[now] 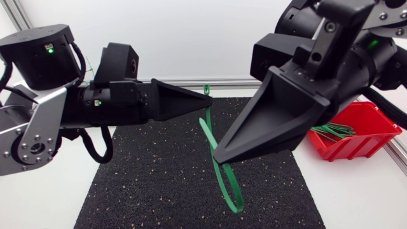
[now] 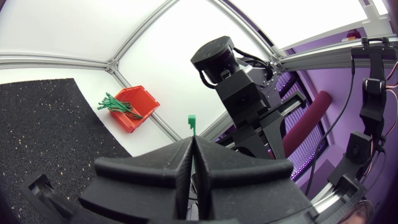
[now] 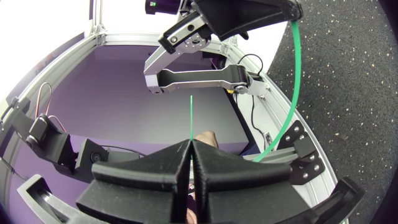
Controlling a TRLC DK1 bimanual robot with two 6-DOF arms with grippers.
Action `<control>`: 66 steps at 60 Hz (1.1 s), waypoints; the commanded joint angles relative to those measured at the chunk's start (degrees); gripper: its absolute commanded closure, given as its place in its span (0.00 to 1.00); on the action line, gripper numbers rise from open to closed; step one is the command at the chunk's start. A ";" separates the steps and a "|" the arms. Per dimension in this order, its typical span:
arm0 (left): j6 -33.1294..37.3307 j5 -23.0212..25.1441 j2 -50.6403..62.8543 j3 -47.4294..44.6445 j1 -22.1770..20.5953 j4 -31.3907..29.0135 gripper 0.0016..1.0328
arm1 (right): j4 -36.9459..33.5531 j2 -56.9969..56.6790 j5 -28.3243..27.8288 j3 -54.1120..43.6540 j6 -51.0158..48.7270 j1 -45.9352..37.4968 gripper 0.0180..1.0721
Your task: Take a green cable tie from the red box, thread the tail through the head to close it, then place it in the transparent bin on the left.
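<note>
Working the threading step — holding green cable tie (image 1: 222,181) aloft: pinching its head in the closed left end effector (image 1: 208,97), clamping its tail in the closed right end effector (image 1: 219,152), slack looping below both. Next — steering tail tip into head, probably needing fine alignment. Seeing the cable tie between the tips. Noting red box (image 1: 365,127) beside right end effector, bin not showing.

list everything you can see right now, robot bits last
table: one, white, beneath everything
mat: one, black and speckled, on the table
red box: one, red, on the table right of the mat
loose ties: a bundle, too tangled to count, green, in the red box
cable tie: one, green, bowed in the air above the mat, held at both ends
left gripper: one, black, shut just behind the cable tie's head
right gripper: one, black, shut near the cable tie's tail
</note>
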 commanded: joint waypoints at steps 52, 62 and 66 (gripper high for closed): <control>-1.45 -1.61 -3.84 -1.95 1.21 0.99 0.97 | 0.51 6.73 1.33 9.99 19.12 -1.93 0.94; -1.36 -1.61 -3.75 -1.95 1.30 1.16 0.97 | -0.10 8.40 2.12 11.48 23.96 -3.77 0.92; -0.92 -1.61 -3.75 -2.04 1.56 1.16 0.97 | -0.19 9.55 2.12 13.06 24.13 -4.83 0.92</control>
